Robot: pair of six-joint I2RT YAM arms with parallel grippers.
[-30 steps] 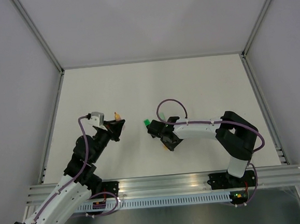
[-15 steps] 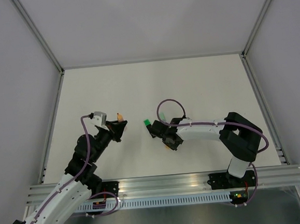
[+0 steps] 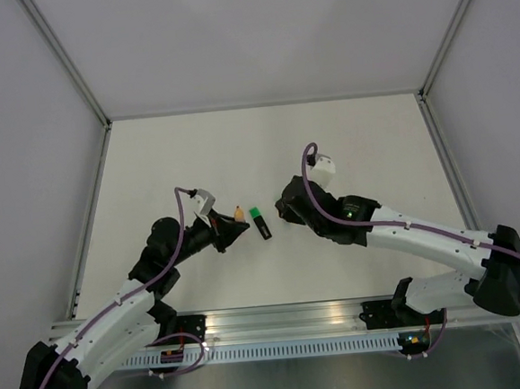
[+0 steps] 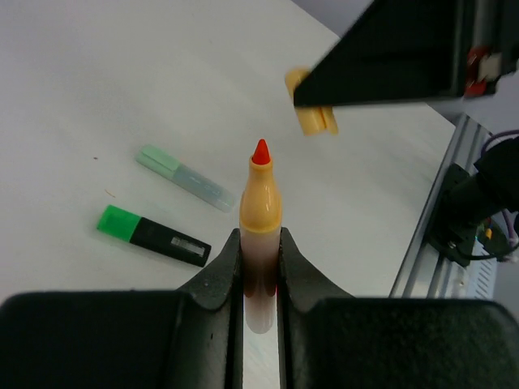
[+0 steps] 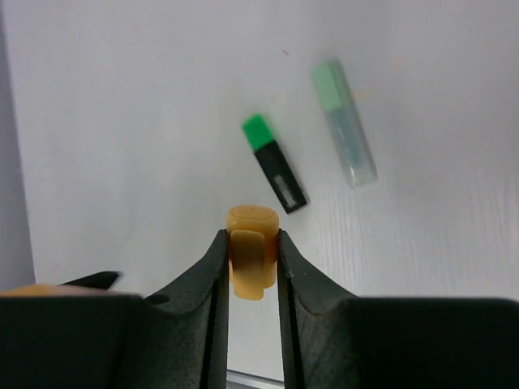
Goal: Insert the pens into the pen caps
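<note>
1. Left gripper (image 4: 259,243): fingers drawn narrow on the lower barrel of the orange pen (image 4: 260,203). The red nib points away. It is held above the worktop (image 3: 327,135), about midway between the side edges and nearer the near edge.
2. Right gripper (image 5: 252,243): fingers pinched on the orange-yellow cap (image 5: 251,235). The cap sits just beyond the nib and off to one side. Which way its mouth faces cannot be told.
3. Black pen (image 5: 276,166), green end: lies flat on the worktop between the two grippers. A pale green translucent piece (image 5: 345,134) lies near it, not touching.
4. Risk: nib and cap are off line, so the nib may strike the rim and be crushed.
5. Risk: the seating push may slide the pen back through the fingers, or twist the cap in its pinch.
6. Risk: a dropped part could knock the black pen, or roll toward the near edge.
</note>
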